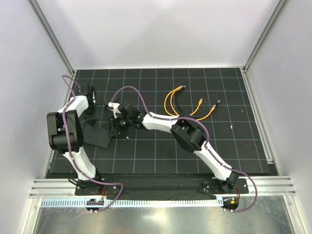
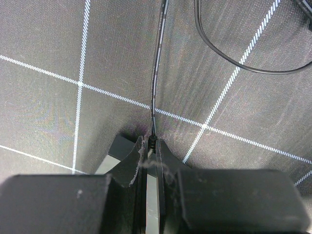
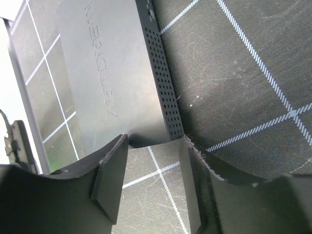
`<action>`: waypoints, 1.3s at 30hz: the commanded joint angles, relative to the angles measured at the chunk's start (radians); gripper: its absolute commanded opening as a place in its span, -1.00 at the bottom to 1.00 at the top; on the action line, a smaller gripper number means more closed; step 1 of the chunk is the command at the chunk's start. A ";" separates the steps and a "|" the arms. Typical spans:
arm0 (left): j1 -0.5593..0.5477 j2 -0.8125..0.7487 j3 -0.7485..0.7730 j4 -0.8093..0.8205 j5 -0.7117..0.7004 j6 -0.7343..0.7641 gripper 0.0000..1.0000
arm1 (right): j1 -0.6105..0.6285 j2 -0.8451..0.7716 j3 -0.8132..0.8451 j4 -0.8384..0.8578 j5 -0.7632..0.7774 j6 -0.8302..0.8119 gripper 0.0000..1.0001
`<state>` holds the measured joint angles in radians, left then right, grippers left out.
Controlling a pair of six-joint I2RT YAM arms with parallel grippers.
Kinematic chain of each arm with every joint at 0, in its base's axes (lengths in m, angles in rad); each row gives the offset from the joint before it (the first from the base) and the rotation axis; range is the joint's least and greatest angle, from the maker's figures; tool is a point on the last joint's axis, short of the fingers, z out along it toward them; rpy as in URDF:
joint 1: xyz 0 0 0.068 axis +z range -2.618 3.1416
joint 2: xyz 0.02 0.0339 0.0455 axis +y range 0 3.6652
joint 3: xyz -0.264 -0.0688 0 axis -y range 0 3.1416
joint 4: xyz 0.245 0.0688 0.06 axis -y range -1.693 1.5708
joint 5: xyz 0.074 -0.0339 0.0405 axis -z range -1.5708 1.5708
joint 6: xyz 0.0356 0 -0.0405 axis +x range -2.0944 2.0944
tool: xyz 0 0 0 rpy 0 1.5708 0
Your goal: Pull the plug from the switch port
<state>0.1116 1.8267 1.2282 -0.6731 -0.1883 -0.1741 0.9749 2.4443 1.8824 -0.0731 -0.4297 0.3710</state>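
Note:
The switch (image 1: 101,138) is a flat matte-black box lying on the gridded mat at the left. In the right wrist view the switch (image 3: 112,73) shows raised lettering on top and a perforated side. My right gripper (image 3: 155,146) is open, its fingertips either side of the switch's near corner, with only mat between the pads. In the top view the right gripper (image 1: 113,129) hangs over the switch's right end. My left gripper (image 2: 151,141) is shut on the plug (image 2: 153,142), a small black boot with a thin black wire (image 2: 157,73) running away from it. The port itself is hidden by the fingers.
Two orange cables (image 1: 171,101) (image 1: 207,111) lie on the mat right of centre. A second loop of thin black wire (image 2: 234,61) curls beyond the left gripper. The left arm's white link (image 1: 73,105) stands close to the left wall and aluminium frame.

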 commanded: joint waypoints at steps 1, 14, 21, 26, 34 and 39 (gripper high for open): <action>-0.004 -0.001 0.044 0.023 0.018 -0.008 -1.00 | -0.004 -0.073 0.006 -0.036 0.043 -0.090 0.09; -0.004 0.011 0.016 -0.019 0.003 -0.030 -1.00 | -0.047 0.108 0.299 -0.142 -0.116 -0.181 0.33; -0.006 0.031 0.028 -0.037 -0.005 -0.039 -0.93 | -0.047 0.206 0.402 -0.159 -0.191 -0.164 0.34; -0.004 0.025 0.030 -0.034 -0.014 -0.041 -0.72 | -0.045 0.231 0.412 -0.119 -0.234 -0.130 0.29; -0.004 0.023 0.036 -0.020 0.004 -0.030 -0.84 | -0.041 0.297 0.501 -0.131 -0.311 -0.089 0.23; -0.004 0.037 0.037 -0.023 0.004 -0.031 -1.00 | -0.035 0.315 0.526 -0.131 -0.354 -0.089 0.16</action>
<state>0.1104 1.8500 1.2354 -0.6922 -0.1905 -0.2008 0.9226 2.7434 2.3703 -0.1936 -0.7208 0.2684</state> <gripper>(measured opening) 0.032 0.586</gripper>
